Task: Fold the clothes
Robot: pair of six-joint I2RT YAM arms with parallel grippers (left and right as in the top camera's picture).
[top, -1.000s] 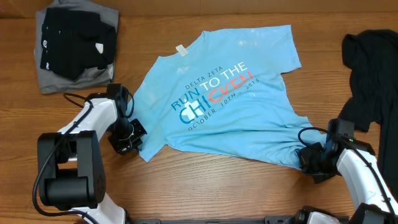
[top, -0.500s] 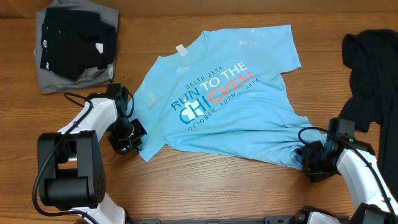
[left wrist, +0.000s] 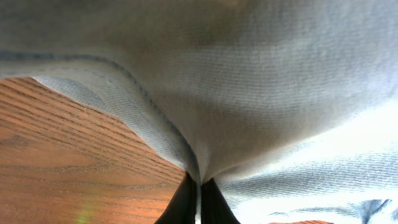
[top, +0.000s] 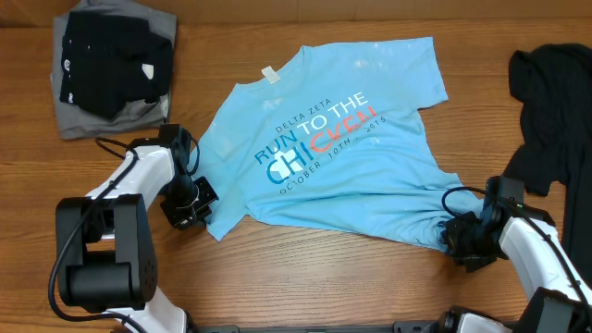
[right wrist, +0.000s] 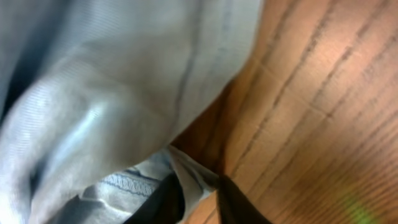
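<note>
A light-blue T-shirt (top: 333,139) is lying unfolded at the centre of the table (top: 305,277). At ten o'clock, black and grey garments (top: 111,69) are sitting folded; a black garment (top: 555,102) is lying crumpled at three. Both arms are crouching low, the left gripper (top: 200,213) pinching the shirt's sleeve at eight, the right gripper (top: 451,236) its hem at four.

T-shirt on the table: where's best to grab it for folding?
The T-shirt lies flat, so take its two near corners, coming in low from the left and right, where they jut out over bare table.
</note>
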